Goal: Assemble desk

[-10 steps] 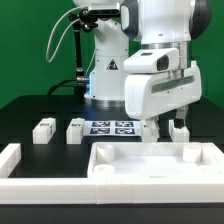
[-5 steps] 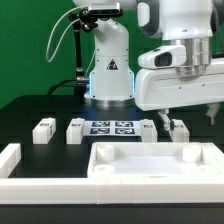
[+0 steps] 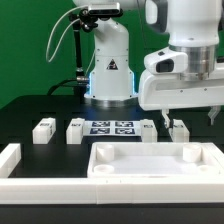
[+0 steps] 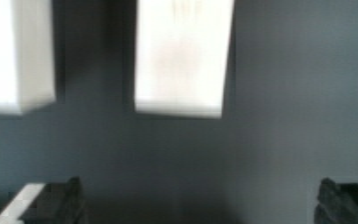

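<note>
- Since a second ago your arm has moved sideways — the claw [image 3: 187, 116] was above the legs behind the tray at the exterior view's right, and still hangs above them.
- Claw released: fingers [image 4: 48, 200] spread wide, nothing between them.
- Tray [image 3: 150, 149] lies flat, rims up, on the table [image 3: 30, 110].
- Behind the tray, toward the exterior view's left: one leg [image 3: 43, 130], another leg [image 3: 76, 130]; toward its right: a third leg [image 3: 148, 128], a fourth leg [image 3: 179, 128].
- Marker board [image 3: 112, 127] lies behind the tray, between those pairs.
- Wrist view — two legs [image 4: 179, 55] [image 4: 16, 55] side by side, apart, clear of your fingertips.
</note>
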You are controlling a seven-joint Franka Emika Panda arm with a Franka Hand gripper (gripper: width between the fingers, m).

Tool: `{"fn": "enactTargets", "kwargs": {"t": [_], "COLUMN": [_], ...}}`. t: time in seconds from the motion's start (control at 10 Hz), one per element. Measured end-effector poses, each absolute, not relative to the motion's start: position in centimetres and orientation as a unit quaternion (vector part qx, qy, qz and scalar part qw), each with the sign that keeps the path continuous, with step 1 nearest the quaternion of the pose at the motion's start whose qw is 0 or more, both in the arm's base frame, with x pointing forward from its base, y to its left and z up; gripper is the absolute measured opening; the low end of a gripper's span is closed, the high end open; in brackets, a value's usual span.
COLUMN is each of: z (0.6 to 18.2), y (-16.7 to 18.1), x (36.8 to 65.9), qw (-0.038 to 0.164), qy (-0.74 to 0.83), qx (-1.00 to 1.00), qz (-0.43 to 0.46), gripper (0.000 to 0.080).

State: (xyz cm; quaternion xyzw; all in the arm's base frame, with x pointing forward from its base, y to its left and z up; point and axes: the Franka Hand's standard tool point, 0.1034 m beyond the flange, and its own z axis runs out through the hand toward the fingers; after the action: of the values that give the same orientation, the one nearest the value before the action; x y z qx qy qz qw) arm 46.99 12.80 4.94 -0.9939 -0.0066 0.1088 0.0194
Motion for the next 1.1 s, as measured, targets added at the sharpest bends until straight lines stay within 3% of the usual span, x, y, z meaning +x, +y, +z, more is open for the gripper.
{"fn": "enactTargets", "kwargs": {"t": [0.1,0.3,0.6,0.8,1.1], "z": [5.2,4.8,4.5,3.2,2.4], "y": [13.0,13.0,12.7,12.2,12.3], "x": [47.2,47.6,46.8,46.3,46.6], "qw": [0.008,0.017,0.011,0.031,0.032], "qy": [0.002,0.019,0.010,0.026,0.024], "qx": [-0.984,-0.969,-0.929,-0.880,-0.869], "qz": [0.178,0.244,0.370,0.474,0.494], "gripper": [0.0649,0.0649,0.0649,0.0649,0.0649]}}
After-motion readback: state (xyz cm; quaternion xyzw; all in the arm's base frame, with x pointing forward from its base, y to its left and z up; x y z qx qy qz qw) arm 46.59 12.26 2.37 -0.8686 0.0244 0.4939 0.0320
